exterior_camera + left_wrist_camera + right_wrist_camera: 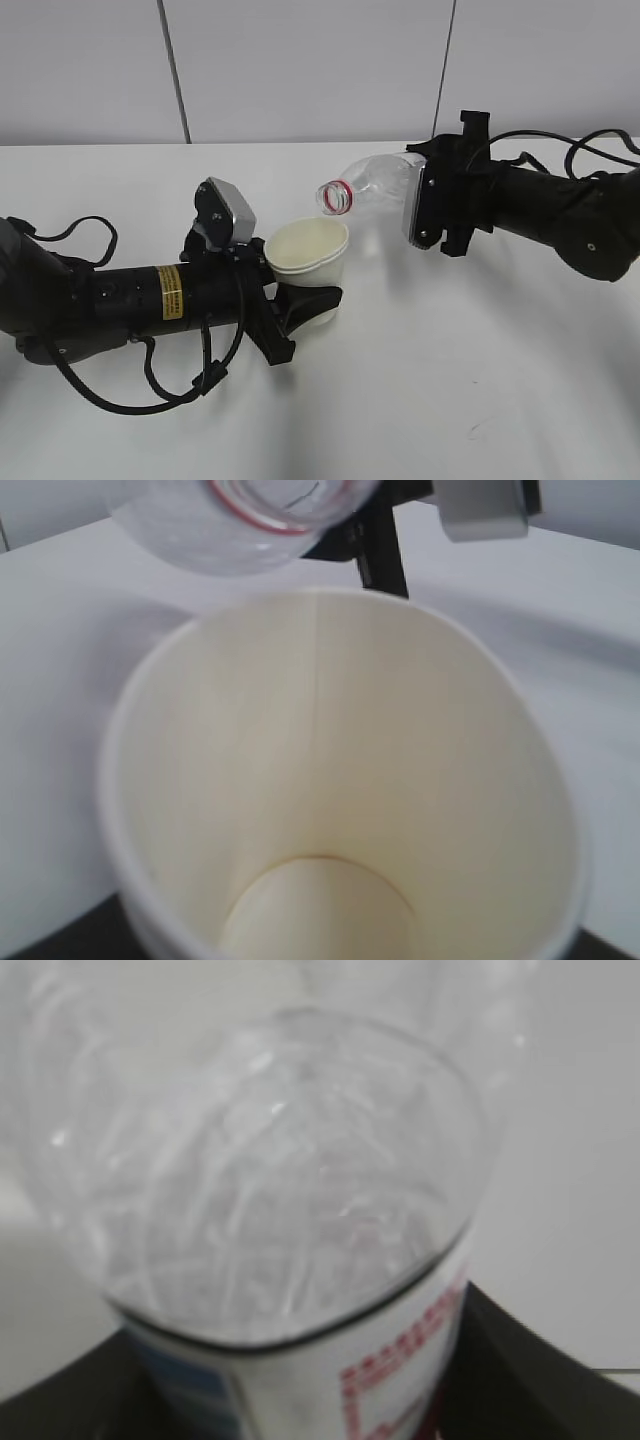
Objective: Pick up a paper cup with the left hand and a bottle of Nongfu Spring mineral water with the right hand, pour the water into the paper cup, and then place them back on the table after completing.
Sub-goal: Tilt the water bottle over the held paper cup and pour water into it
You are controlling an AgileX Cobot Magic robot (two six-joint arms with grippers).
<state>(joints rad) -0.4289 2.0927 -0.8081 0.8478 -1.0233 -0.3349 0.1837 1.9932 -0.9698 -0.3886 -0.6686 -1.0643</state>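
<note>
My left gripper (300,300) is shut on a cream paper cup (308,262) and holds it upright just above the white table (450,380). The cup fills the left wrist view (340,810); its inside looks dry and no water shows in it. My right gripper (432,205) is shut on a clear plastic bottle (375,187), tipped nearly flat, its open red-ringed mouth (336,197) just above and beyond the cup's far rim. The bottle mouth shows at the top of the left wrist view (265,510). In the right wrist view the bottle (290,1190) fills the frame, with its white and red label (390,1380) between the dark jaws.
A grey panelled wall (300,70) stands behind the table. Both black arms lie low over the tabletop, left arm (120,295) and right arm (560,215), with loose cables (150,385) beside the left one.
</note>
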